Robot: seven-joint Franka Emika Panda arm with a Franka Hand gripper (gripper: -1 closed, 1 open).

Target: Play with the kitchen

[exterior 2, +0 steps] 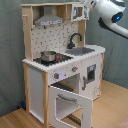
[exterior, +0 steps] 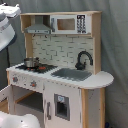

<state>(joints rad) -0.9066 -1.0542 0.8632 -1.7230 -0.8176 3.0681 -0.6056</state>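
In the first exterior view the kitchen (exterior: 57, 70) fills the middle of the frame, standing upright on the floor, with the hood (exterior: 38, 27) and microwave (exterior: 69, 24) on top, a small pot (exterior: 31, 62) on the hob, and the faucet (exterior: 83, 59) behind the sink (exterior: 72, 74). Only a white piece of the arm (exterior: 7, 31) shows at the first exterior view's left edge, level with the hood; the gripper is out of sight here. In the second exterior view the kitchen (exterior 2: 62, 65) again stands centred, its oven door (exterior 2: 70, 105) swung out sideways and open at the front, the pot (exterior 2: 48, 56) on the hob and the faucet (exterior 2: 75, 40) by the sink (exterior 2: 82, 50). The arm (exterior 2: 107, 12) reaches in from the second exterior view's upper right, high beside the microwave (exterior 2: 79, 12), its end close to the top corner of the kitchen. I cannot tell how the fingers stand. As I judge it, everything worth handling, the sink, faucet, pot and oven door, lies below the arm and toward the second exterior view's left, so any next move would need to come downward along the kitchen's tall upright axis.
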